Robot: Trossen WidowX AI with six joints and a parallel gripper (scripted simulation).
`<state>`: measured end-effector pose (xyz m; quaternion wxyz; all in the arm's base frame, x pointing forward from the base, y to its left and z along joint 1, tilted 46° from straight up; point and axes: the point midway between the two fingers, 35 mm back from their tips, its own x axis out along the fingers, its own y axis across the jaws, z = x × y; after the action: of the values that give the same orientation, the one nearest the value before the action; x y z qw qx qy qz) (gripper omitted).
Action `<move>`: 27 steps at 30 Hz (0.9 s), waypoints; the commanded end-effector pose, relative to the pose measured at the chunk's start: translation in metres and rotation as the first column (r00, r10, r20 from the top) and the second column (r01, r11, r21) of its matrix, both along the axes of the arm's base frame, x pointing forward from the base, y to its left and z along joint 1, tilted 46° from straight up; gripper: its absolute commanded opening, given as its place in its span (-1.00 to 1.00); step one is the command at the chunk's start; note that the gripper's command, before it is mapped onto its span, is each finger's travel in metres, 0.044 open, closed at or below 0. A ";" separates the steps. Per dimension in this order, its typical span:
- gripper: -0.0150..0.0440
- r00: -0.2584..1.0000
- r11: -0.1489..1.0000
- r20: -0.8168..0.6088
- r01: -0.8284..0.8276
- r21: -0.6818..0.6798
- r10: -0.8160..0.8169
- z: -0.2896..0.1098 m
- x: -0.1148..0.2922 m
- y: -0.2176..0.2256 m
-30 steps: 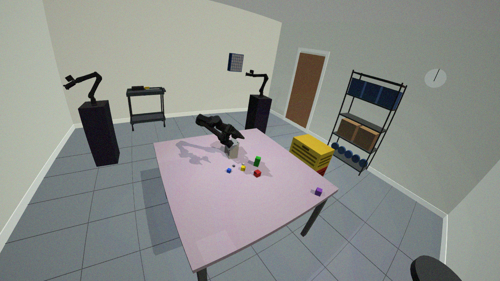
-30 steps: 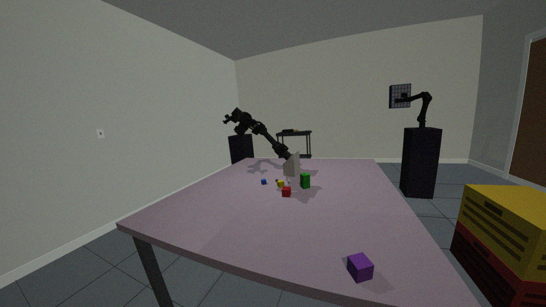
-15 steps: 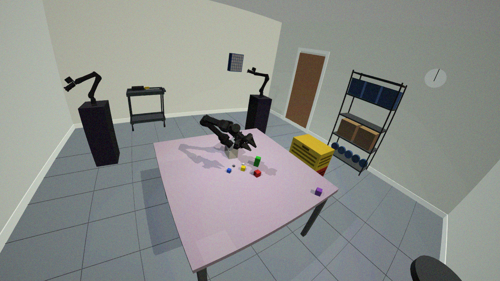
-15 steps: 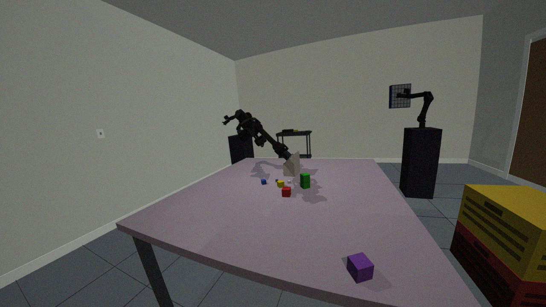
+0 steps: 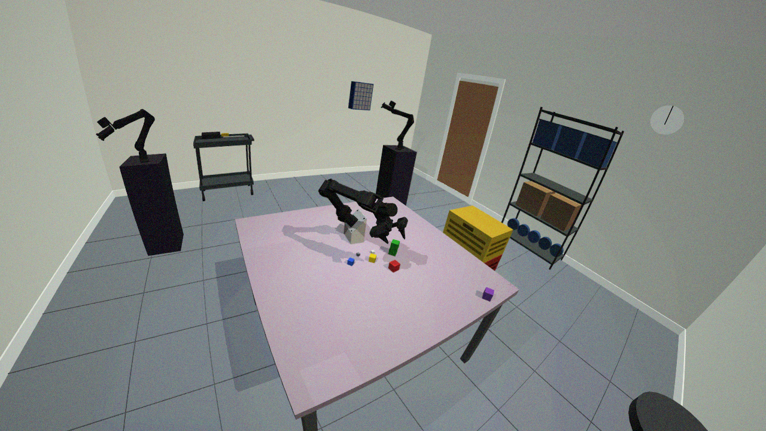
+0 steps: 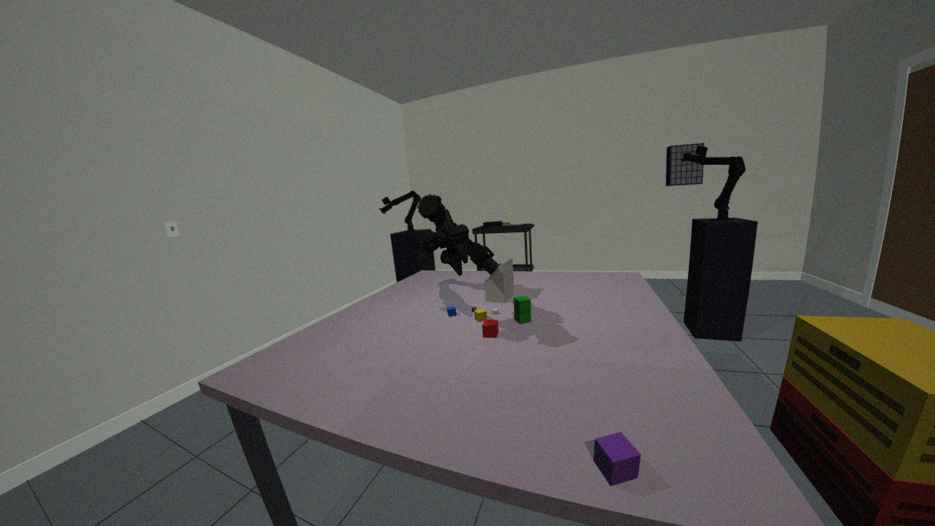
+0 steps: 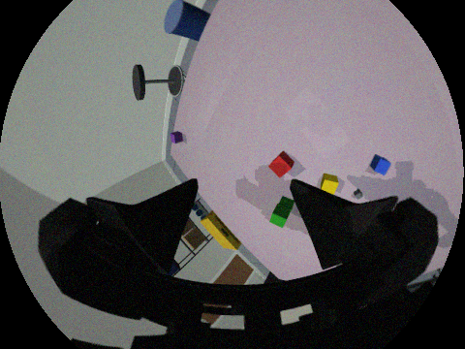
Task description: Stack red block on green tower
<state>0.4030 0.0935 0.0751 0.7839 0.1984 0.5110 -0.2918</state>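
My worry: the tool (image 5: 390,230) hangs well clear of the green tower (image 5: 394,246), but a careless reach for the red block (image 5: 394,265) could topple it. My arm is folded over, wrist tipped down, jaws wide and empty. The block sits on the tabletop (image 5: 347,321), just before the tower.

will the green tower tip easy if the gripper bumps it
Probably yes: the green tower stands taller than it is wide on a small footprint, so a sideways nudge could topple it. Its flat faces suggest sliding or tipping, not rolling. The open, empty gripper hangs well above and away from it, so the margin looks ample for now.
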 end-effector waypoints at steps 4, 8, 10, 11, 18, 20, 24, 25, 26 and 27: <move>1.00 0.957 0.959 -0.244 -0.209 -0.192 0.159 -0.046 -0.007 -0.005; 1.00 0.889 0.901 -0.395 -0.348 -0.260 0.229 -0.068 -0.015 -0.009; 1.00 0.844 0.864 -0.472 -0.417 -0.281 0.254 -0.079 -0.019 -0.012; 1.00 0.819 0.844 -0.509 -0.452 -0.287 0.265 -0.084 -0.021 -0.013; 1.00 0.597 0.686 -0.747 -0.675 -0.271 0.293 -0.118 -0.036 -0.022; 1.00 0.572 0.669 -0.767 -0.695 -0.263 0.292 -0.121 -0.037 -0.023; 1.00 0.572 0.669 -0.767 -0.695 -0.263 0.292 -0.122 -0.036 -0.022; 1.00 0.572 0.669 -0.767 -0.695 -0.263 0.292 -0.122 -0.036 -0.022; 1.00 0.572 0.669 -0.767 -0.695 -0.263 0.292 -0.122 -0.036 -0.022; 1.00 0.572 0.669 -0.767 -0.695 -0.263 0.292 -0.122 -0.036 -0.022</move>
<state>0.3657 0.0720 -0.0451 0.6228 -0.2974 0.6848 -0.2339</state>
